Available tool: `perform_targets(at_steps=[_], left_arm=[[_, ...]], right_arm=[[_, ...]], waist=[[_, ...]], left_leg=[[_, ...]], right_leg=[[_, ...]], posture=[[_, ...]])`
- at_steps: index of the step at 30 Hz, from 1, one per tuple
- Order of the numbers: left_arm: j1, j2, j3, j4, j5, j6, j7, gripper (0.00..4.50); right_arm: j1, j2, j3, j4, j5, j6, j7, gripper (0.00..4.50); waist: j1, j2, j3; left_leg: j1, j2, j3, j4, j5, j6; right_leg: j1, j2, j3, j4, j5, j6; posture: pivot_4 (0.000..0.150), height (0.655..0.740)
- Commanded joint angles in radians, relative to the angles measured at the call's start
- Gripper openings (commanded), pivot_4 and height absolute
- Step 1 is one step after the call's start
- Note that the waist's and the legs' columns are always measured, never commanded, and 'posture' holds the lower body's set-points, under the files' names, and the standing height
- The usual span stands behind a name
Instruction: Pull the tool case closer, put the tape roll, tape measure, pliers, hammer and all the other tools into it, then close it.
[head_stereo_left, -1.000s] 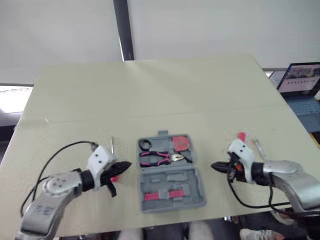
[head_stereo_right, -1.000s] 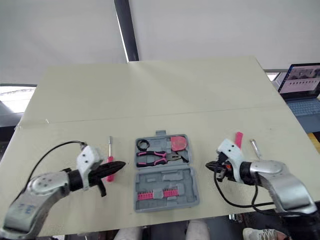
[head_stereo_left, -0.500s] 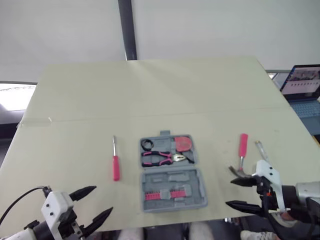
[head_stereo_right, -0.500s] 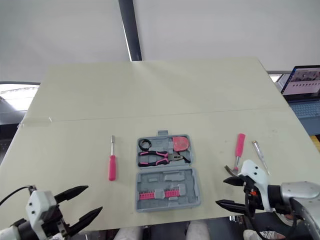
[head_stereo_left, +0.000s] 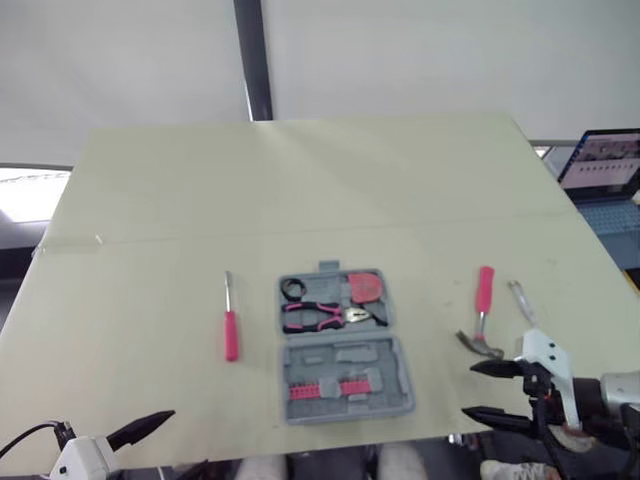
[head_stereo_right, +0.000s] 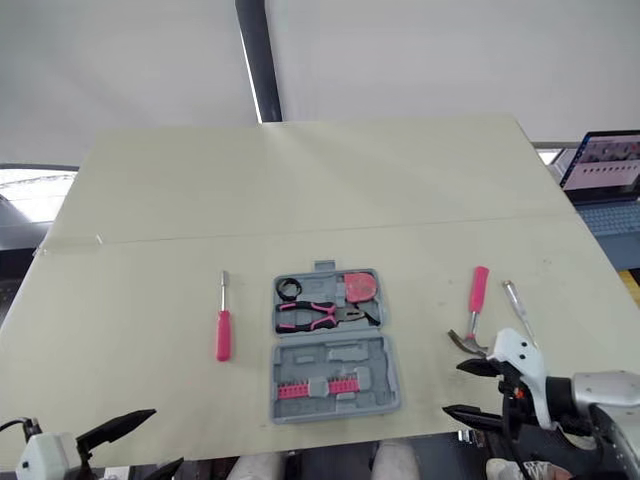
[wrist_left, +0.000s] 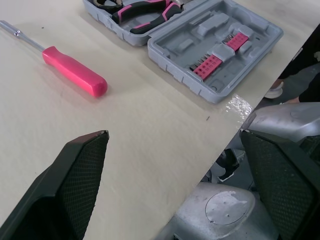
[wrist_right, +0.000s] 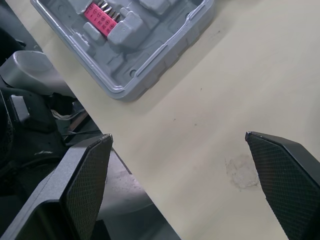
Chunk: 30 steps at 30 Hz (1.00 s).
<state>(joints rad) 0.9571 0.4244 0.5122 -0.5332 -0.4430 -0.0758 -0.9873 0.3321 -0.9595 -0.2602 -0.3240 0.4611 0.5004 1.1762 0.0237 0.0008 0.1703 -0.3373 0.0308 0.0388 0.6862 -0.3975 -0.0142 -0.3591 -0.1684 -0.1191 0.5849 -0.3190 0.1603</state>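
at near-right edge of table (head_stereo_left: 300, 180), right gripper (head_stereo_left: 468, 390) hovers, jaws wide, empty. hammer (head_stereo_left: 482, 310) lies just beyond it: long axis runs away from robot, steel head nearest gripper, pink handle pointing off. right arm clearly nearer, likely its pick. left gripper (head_stereo_right: 166, 436) also wide, low at near-left, well short of pink screwdriver (head_stereo_left: 231, 328). tool case (head_stereo_left: 343, 345) open between them, pliers (head_stereo_left: 325, 316) inside.

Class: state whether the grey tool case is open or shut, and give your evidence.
Open. The tool case lies spread flat, both halves facing up, with the pliers and a pink bit holder showing inside.
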Motion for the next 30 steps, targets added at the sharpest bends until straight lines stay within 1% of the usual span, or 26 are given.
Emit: perform_targets(at_steps=[1, 12, 15, 18, 22, 26, 30], left_arm=[[0.017, -0.013, -0.001, -0.016, -0.008, -0.015, 0.018, 4.48], [-0.025, -0.002, -0.059, -0.058, -0.022, 0.004, 0.054, 4.48], [-0.055, 0.031, -0.088, -0.080, -0.045, 0.021, 0.025, 4.48], [-0.120, 0.081, -0.113, -0.121, -0.103, 0.057, 0.010, 4.48], [-0.260, 0.153, -0.174, -0.179, -0.161, 0.131, 0.017, 4.48], [-0.403, 0.178, -0.264, -0.173, -0.163, 0.172, 0.027, 4.48], [-0.457, 0.186, -0.309, -0.142, -0.155, 0.175, 0.005, 4.48]], right_arm=[[-0.006, 0.000, 0.008, 0.002, 0.001, -0.018, 0.011, 4.49], [-0.008, 0.029, 0.019, -0.021, 0.012, -0.009, -0.016, 4.49], [-0.024, 0.041, 0.021, -0.018, 0.015, 0.002, -0.032, 4.49], [-0.040, 0.054, 0.017, -0.012, 0.017, 0.017, -0.051, 4.49], [-0.028, 0.061, -0.027, -0.036, 0.039, 0.051, -0.077, 4.49], [0.010, 0.080, -0.097, -0.078, 0.053, 0.075, -0.133, 4.49], [0.034, 0.111, -0.160, -0.122, 0.074, 0.106, -0.192, 4.49]], waist=[[0.000, 0.000, 0.000], [0.002, 0.000, 0.000], [0.002, 0.000, 0.000], [0.002, 0.000, 0.000], [0.005, 0.001, 0.000], [0.003, 0.002, -0.001], [0.002, 0.002, -0.001]], left_leg=[[0.000, 0.000, 0.000, 0.000, 0.000, 0.000], [0.000, 0.000, 0.000, 0.000, 0.000, 0.000], [0.000, 0.000, 0.000, 0.001, 0.000, 0.000], [0.000, 0.000, 0.000, 0.001, 0.000, 0.000], [0.000, 0.000, -0.001, 0.003, 0.000, 0.000], [0.000, 0.000, 0.000, 0.003, 0.000, 0.000], [0.000, 0.000, 0.000, 0.003, 0.000, 0.000]], right_leg=[[0.000, 0.000, 0.000, 0.000, 0.000, 0.000], [0.000, 0.000, 0.000, 0.001, 0.000, 0.000], [0.000, 0.000, 0.000, 0.002, 0.000, 0.000], [0.000, 0.000, 0.000, 0.003, 0.000, 0.000], [0.001, 0.000, 0.000, 0.004, 0.000, 0.000], [0.001, 0.000, 0.000, 0.005, 0.000, 0.001], [0.001, 0.000, 0.000, 0.005, 0.001, 0.001]], posture=[[0.150, 0.7373], [0.150, 0.7373], [0.150, 0.7373], [0.150, 0.7373], [0.150, 0.7373], [0.150, 0.7373], [0.150, 0.7373]])
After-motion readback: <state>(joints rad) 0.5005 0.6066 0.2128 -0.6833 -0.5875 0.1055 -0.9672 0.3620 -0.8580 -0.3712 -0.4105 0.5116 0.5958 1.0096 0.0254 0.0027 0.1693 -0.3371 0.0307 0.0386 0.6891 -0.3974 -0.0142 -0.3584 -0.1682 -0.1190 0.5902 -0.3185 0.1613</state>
